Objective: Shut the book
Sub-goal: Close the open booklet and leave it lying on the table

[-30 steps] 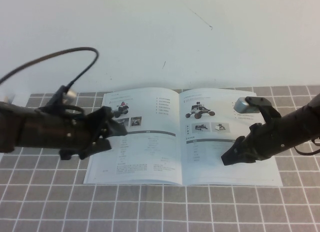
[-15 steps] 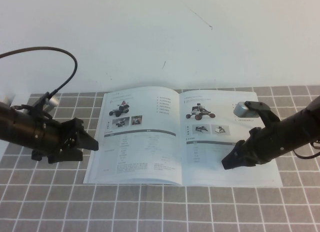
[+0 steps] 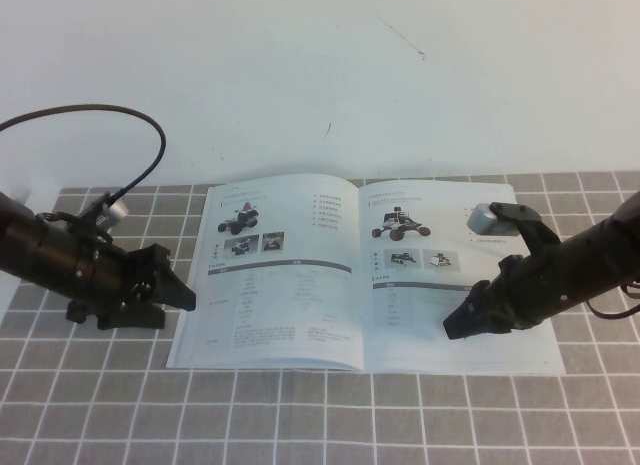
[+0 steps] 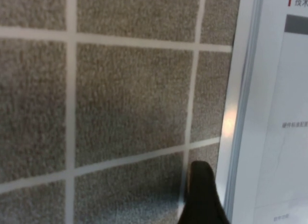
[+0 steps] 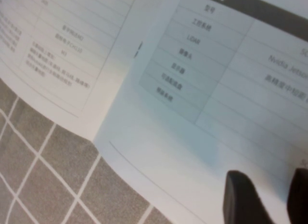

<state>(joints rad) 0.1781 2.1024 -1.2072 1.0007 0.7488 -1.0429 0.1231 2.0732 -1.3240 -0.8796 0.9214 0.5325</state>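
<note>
Book (image 3: 300, 275) lies open at frame centre, spine running top to bottom. Left gripper (image 3: 178, 293) is just beside its left edge, so nearer for a flip; open or shut, cannot tell. Right gripper (image 3: 458, 323) hovers over right pg, fingers (image 5: 243, 197) narrowly apart, empty.

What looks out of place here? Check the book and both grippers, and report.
Nothing stands out. The book lies open and flat on the checked cloth, pages undamaged. The left gripper is beside its left edge; the right gripper is over the right page.
</note>
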